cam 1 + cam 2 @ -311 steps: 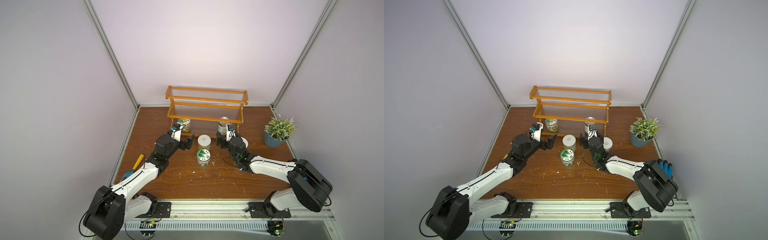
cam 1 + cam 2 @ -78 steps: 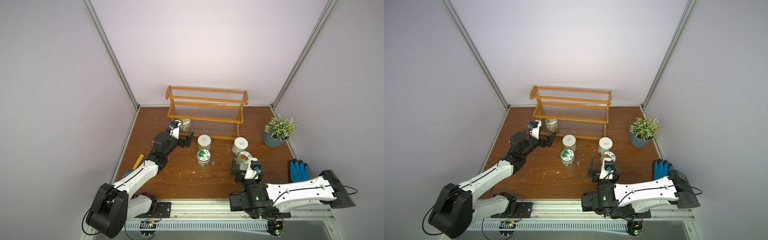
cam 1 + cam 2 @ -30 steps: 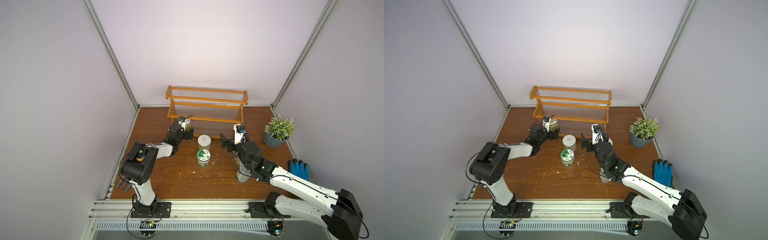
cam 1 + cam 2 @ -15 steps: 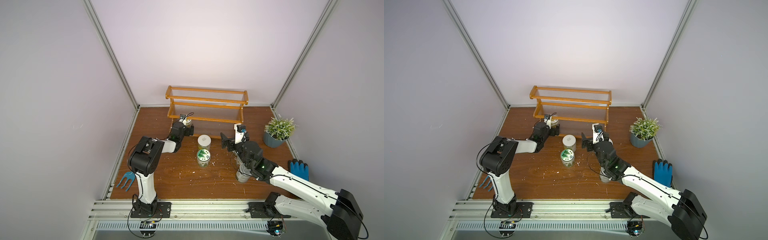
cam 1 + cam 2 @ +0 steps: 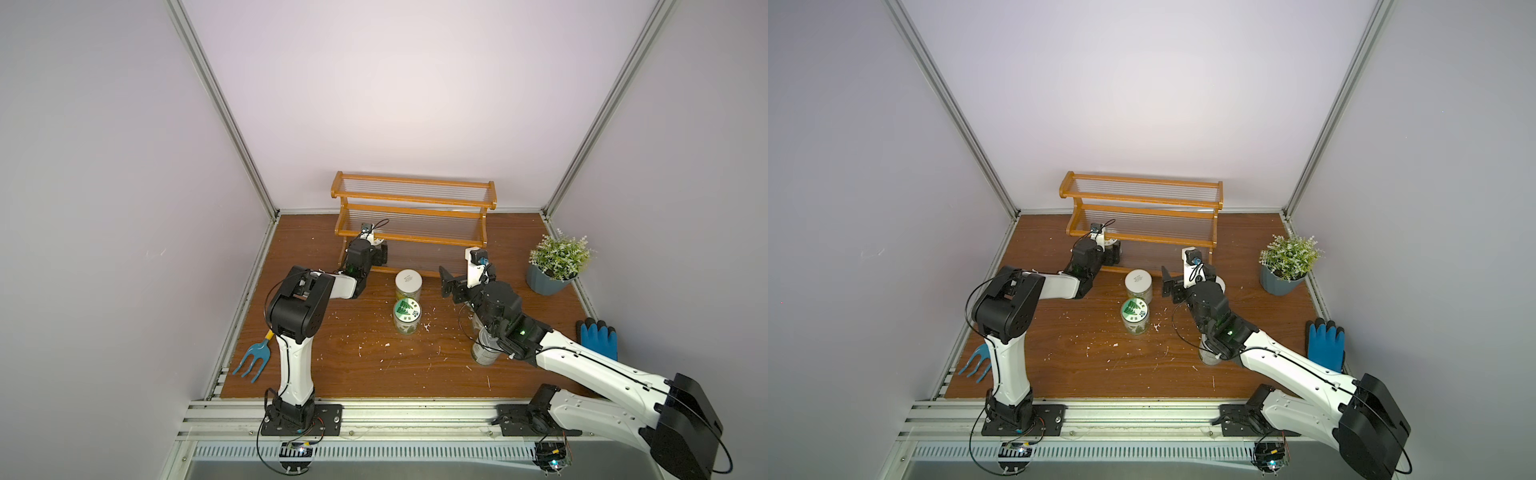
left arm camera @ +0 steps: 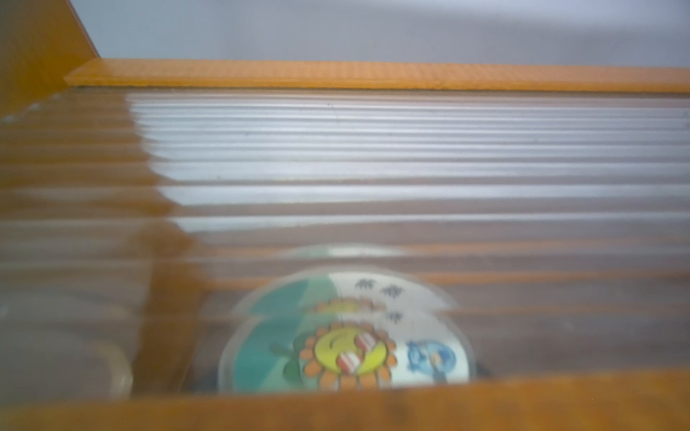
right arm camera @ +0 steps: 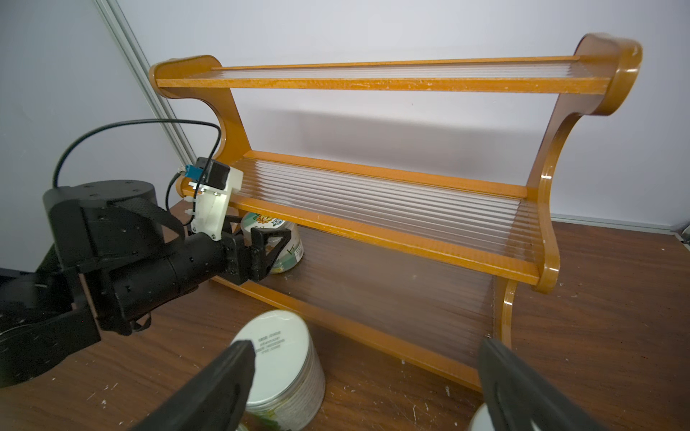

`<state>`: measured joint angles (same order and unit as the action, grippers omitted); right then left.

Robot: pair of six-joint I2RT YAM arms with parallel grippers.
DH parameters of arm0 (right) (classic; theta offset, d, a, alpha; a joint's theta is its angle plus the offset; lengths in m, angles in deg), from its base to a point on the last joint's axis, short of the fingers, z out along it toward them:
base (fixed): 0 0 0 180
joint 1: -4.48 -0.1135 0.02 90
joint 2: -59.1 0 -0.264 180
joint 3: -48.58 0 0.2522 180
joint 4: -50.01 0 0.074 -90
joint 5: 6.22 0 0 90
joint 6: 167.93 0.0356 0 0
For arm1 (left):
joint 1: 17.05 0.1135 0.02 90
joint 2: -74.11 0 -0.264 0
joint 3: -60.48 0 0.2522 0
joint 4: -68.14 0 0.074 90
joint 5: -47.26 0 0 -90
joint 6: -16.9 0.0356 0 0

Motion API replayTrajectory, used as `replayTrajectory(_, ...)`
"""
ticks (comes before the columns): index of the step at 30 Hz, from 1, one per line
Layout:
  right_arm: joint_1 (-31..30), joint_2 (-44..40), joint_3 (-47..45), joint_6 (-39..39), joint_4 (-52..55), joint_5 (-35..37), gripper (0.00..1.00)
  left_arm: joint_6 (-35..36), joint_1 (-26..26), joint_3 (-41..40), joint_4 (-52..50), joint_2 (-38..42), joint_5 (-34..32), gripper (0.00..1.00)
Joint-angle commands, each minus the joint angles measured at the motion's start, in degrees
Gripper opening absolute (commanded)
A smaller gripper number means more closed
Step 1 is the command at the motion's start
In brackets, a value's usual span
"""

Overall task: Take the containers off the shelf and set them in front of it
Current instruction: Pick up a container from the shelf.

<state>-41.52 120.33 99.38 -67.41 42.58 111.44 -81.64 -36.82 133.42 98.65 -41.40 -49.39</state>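
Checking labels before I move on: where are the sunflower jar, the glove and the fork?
sunflower jar [image 7: 263,224]: right wrist view, on its lid.
glove [image 5: 598,343]: a top view, on its blue middle.
fork [image 5: 255,356]: a top view, on its blue head.

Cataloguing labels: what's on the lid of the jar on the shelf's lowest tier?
Jar lid: orange-petalled yellow flower on teal and white; best in left wrist view.

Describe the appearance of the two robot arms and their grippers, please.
Both arms match: the left arm and right arm have white links and bulky black joints. The left gripper and right gripper have black wedge-shaped fingers, a white camera mount and thin black cables.
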Motion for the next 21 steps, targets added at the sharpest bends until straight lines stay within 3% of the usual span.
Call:
replayTrajectory(1,0.29,-0.76,1.02,0.78,-2.36,-0.68,0.99,-0.52,0.61,1.63,-1.83,-0.71,0.61,0.72)
replayTrajectory(6,0.21,-1.29,1.11,0.58,-2.19,-0.42,0.99,-0.52,0.61,0.36,-2.44,0.36,1.12,0.63)
replayTrajectory(21,0.27,-1.73,0.15,1.08,-2.87,-1.10,0.99,-0.68,0.26,-11.30,-0.67,12.92,2.11,0.62)
